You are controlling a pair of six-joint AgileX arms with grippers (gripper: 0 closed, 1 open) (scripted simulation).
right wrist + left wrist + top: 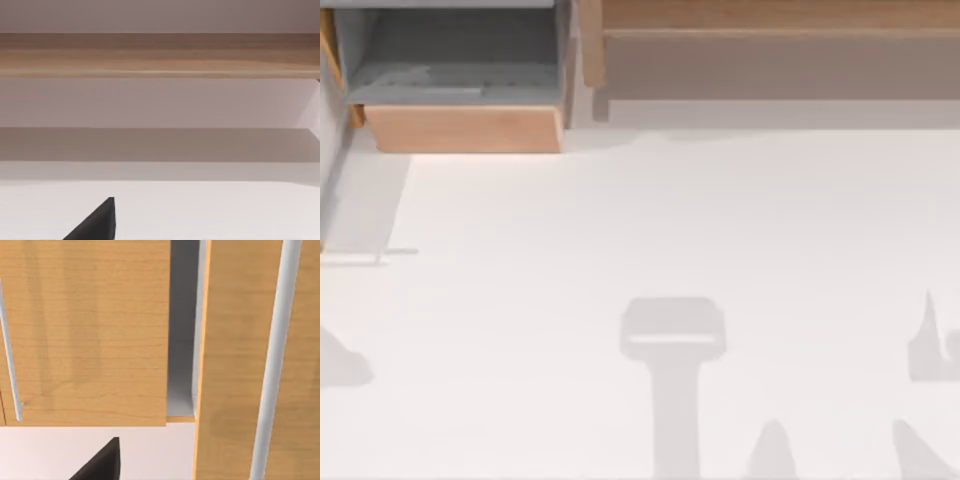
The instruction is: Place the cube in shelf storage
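Observation:
The cube is out of view. The shelf storage (pixel 770 35) runs along the back right of the table, a tan plank edge above a shadowed recess. In the right wrist view the shelf storage (pixel 160 55) stretches straight across ahead, and a dark tip of my right gripper (pixel 97 222) pokes in over the white table in front of it. A dark tip of my left gripper (pixel 102 465) hangs over the table close to light-wood panels (pixel 85 340) split by a narrow grey gap.
A smaller grey-lined wooden box (pixel 465 128) stands at the back left. The white table (pixel 670 220) spreads across the middle and front, with grey arm shadows (pixel 672 340) along its front part. Thin white bars (pixel 272 360) cross the wood panels.

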